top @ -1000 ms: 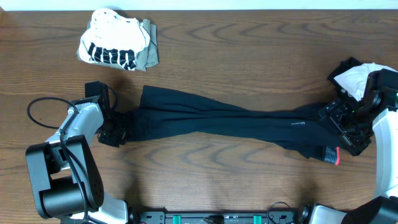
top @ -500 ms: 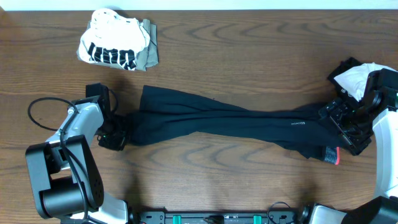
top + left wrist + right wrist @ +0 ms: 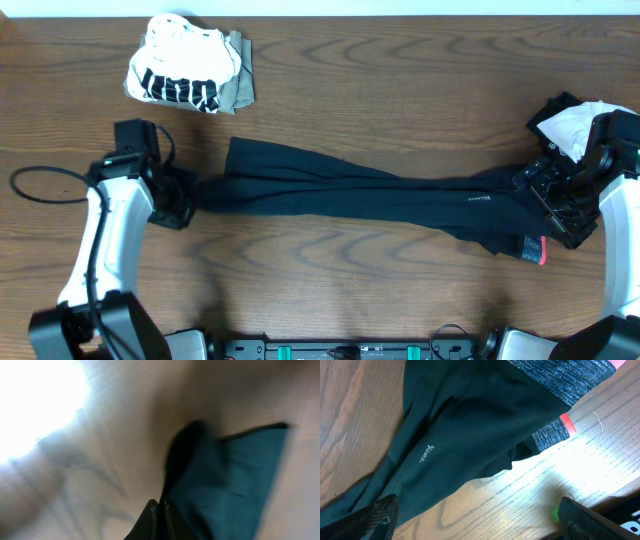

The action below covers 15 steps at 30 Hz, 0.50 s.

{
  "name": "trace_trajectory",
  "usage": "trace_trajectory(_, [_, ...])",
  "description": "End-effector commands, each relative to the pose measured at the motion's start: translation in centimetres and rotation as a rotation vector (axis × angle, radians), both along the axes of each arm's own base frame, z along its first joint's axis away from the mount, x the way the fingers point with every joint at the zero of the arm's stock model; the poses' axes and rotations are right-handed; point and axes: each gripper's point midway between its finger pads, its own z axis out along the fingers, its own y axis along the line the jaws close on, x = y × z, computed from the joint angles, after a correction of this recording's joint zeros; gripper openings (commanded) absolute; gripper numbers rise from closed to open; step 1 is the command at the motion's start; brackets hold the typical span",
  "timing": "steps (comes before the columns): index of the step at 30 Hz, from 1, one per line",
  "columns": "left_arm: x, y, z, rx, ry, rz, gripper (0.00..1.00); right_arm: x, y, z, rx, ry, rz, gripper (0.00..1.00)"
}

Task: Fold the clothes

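Black trousers (image 3: 380,195) lie stretched in one long line between the two grippers, their long axis running straight from one hand to the other across the wooden table (image 3: 400,90). The left gripper (image 3: 178,198) sits at the leg ends, where the cloth narrows to a point at its fingertips. Its wrist view is blurred, but the fingers look pressed together with dark fabric coming out from them, so I judge it clamped on the legs. From that hand the whole garment runs away to its right. The right gripper (image 3: 556,205) is over the opposite end, fingers spread wide and pinching nothing, with the grey waistband (image 3: 575,382) just ahead of them. A lengthwise fold would likely carry one end along this axis toward the other, and each arm is nearest its own end. A white printed top (image 3: 180,70) lies well apart, beyond the left hand and off that line.
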Motion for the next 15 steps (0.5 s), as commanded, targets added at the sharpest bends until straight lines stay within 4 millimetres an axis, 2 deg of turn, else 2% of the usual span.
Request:
trace_trajectory(1, [1.9,0.5,2.0,0.014,-0.080,0.022,0.06,0.5,0.1,0.7,-0.019,-0.028,0.032,0.99])
trace_trajectory(9, [5.6,1.3,3.0,0.029,-0.220,0.058,0.06,0.1,0.2,0.7,-0.013,-0.011,0.032,0.99])
trace_trajectory(15, [8.2,1.4,2.9,0.048,-0.295,0.046,0.06,-0.1,0.3,0.7,-0.010,-0.003,0.032,0.99])
